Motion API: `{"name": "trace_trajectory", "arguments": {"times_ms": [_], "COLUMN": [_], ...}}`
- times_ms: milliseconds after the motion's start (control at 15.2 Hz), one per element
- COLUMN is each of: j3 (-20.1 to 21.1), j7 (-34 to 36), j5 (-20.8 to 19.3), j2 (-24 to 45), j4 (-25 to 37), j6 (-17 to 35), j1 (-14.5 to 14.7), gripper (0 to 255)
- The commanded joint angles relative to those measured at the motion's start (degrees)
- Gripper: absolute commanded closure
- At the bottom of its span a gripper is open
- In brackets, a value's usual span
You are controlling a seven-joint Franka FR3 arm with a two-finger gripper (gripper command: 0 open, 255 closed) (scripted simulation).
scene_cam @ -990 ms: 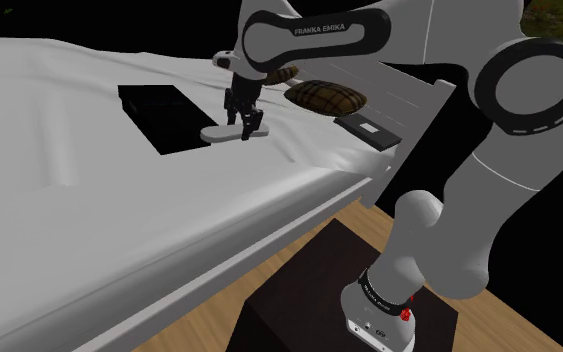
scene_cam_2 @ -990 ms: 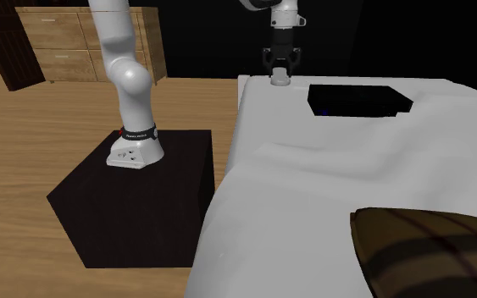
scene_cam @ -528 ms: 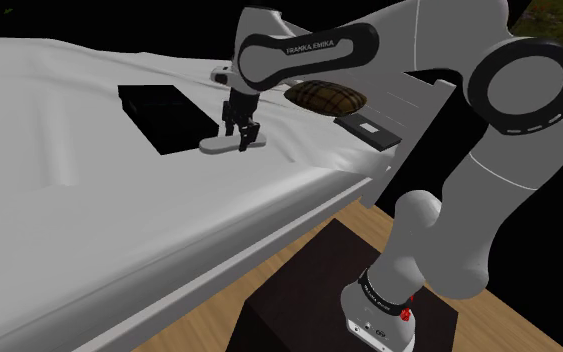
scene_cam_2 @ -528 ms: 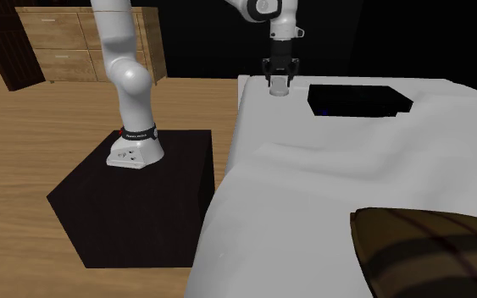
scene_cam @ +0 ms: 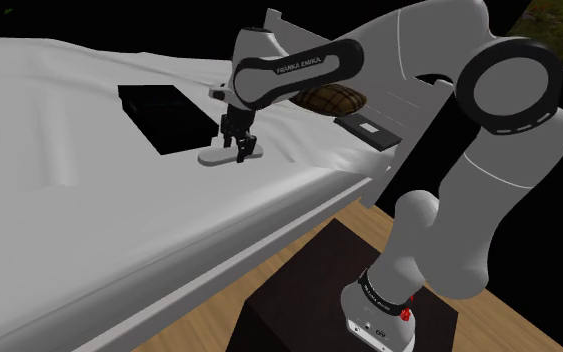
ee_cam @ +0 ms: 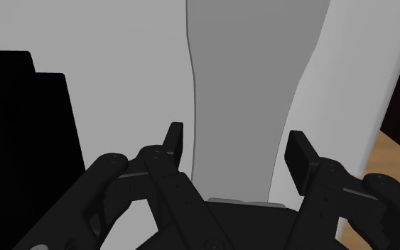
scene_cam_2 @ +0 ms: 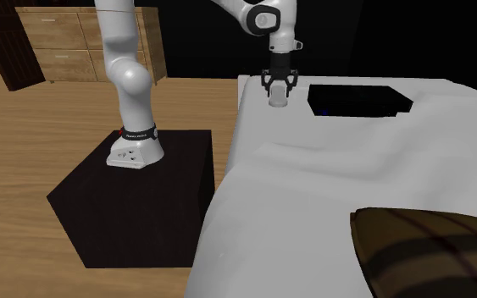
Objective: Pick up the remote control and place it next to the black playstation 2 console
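Observation:
A pale grey remote control (scene_cam: 219, 156) lies flat on the white bed (scene_cam: 89, 200), just beside the black console (scene_cam: 164, 115) on the side nearer the bed's edge. My gripper (scene_cam: 241, 150) stands straight down over the remote's end. In the wrist view the fingers (ee_cam: 175, 142) are apart, one on each side of the remote (ee_cam: 241, 92), with a thin gap to it, and the console (ee_cam: 20, 142) is close by. The second exterior view shows the gripper (scene_cam_2: 277, 85) over the remote (scene_cam_2: 276, 101), with the console (scene_cam_2: 359, 100) to that view's right.
A brown plaid pillow (scene_cam: 326, 97) lies behind the arm, and shows large at the second exterior view's lower right (scene_cam_2: 431, 250). A dark flat device (scene_cam: 369, 130) sits near the bed's corner. The black stand (scene_cam_2: 135, 199) is on a wooden floor, with a wooden dresser (scene_cam_2: 67, 42) behind.
The gripper has come almost straight down with the remote, which now rests on the sheet. The fingers now stand apart around it.

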Motion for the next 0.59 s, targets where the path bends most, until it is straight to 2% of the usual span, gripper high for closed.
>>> {"name": "trace_trajectory", "arguments": {"times_ms": [0, 528], "j3": [0.0, 0.3], "j7": [-0.4, -2.0], "j5": [0.5, 2.9], "j2": [0.8, 4.4], "j4": [-0.8, -3.2], "j6": [1.6, 7.1], "j1": [-0.1, -0.5], "gripper": [255, 255]}}
